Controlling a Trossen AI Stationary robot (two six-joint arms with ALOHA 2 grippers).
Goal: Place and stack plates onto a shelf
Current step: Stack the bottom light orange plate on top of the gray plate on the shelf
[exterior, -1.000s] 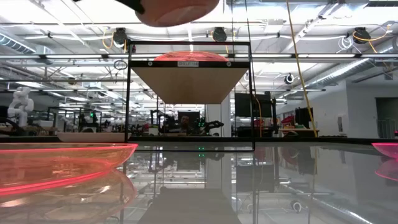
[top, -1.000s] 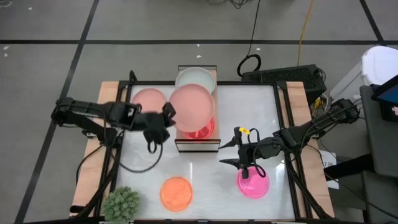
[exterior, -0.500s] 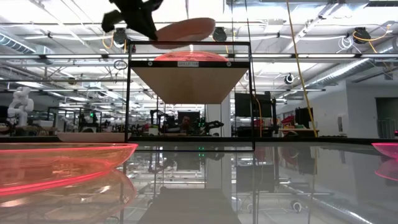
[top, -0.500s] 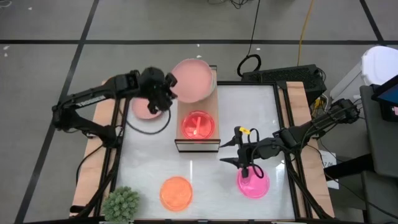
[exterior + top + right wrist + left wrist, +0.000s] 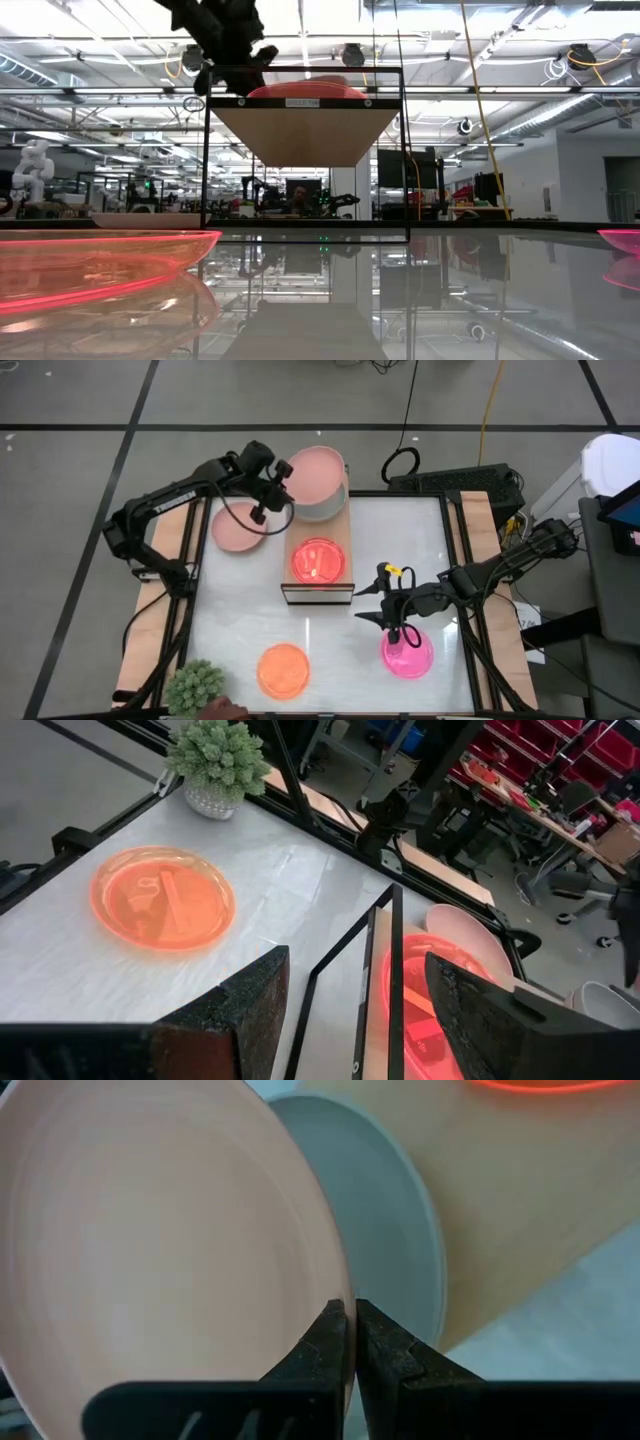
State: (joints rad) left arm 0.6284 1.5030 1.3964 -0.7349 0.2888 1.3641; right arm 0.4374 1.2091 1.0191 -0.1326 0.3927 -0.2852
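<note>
My left gripper is shut on a dusty pink plate, which hangs over a pale green plate at the far end of the wooden shelf. A glowing red-pink plate lies on the shelf's near half. Flat on the table lie another dusty pink plate left of the shelf, an orange plate and a hot pink plate. My right gripper stands part open high over the table, between the hot pink plate and the shelf, with nothing between its fingers. My left gripper pinches the dusty pink plate's rim between its two fingers, at the plate's left side. The fingers slant down from the table's left. Whether the plate touches the pale green plate beneath it, I cannot tell.
A spiky green plant ball stands at the near left corner. The shelf's thin black frame rises from the table's middle. Wooden side boards run along the table's left and right edges.
My left gripper has swung toward the table's far edge and sunk a little, still shut on the dusty pink plate. The plate has gone from above the shelf's near half to above the pale green plate, uncovering the red-pink plate.
</note>
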